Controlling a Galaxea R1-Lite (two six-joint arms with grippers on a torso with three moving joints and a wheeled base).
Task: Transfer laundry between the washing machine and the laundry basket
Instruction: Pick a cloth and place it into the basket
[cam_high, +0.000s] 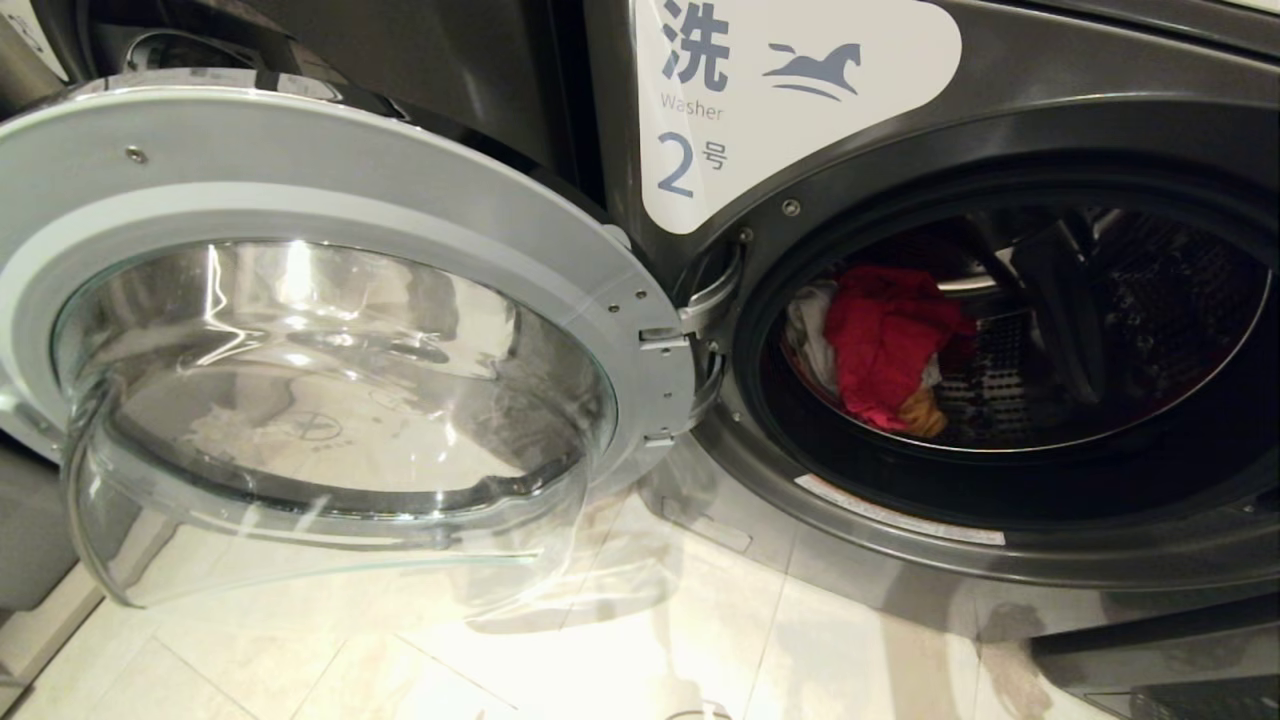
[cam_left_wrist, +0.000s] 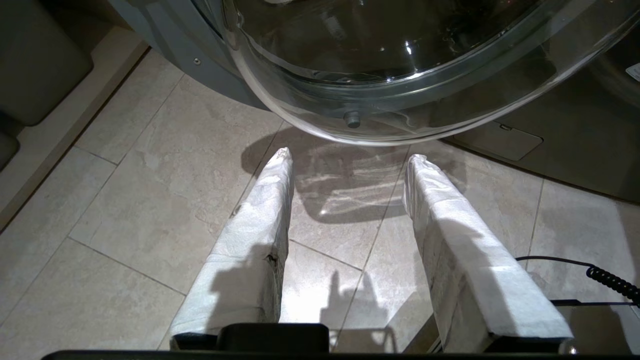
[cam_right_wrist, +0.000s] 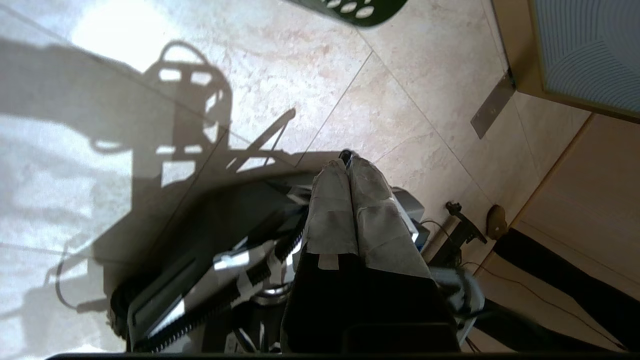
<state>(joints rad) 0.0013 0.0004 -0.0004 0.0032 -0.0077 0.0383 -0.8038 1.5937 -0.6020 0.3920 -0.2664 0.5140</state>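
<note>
Laundry: bright red, white and yellow-orange soft garments (cam_high: 885, 345) inside dark grey front-loading washing machine (cam_high: 1050, 120) drum, well apart from both tools.
Right tool (cam_right_wrist: 349, 165): closed, empty, over floor.
Left tool (cam_left_wrist: 347, 160): fingers apart, empty, below glass door (cam_left_wrist: 400, 60).

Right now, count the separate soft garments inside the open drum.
3: a bright red garment in the middle, a white one at its left, a small yellow-orange piece below. More may be hidden underneath.

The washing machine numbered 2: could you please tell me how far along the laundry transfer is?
Done: the washing machine has its glass door swung wide open. In hand: nothing; the left hand hangs open and empty under the door, and the right hand is shut and empty above the floor tiles. Left: all of it. The laundry sits in the drum, and only an edge of the laundry basket shows, in the right wrist view.
</note>
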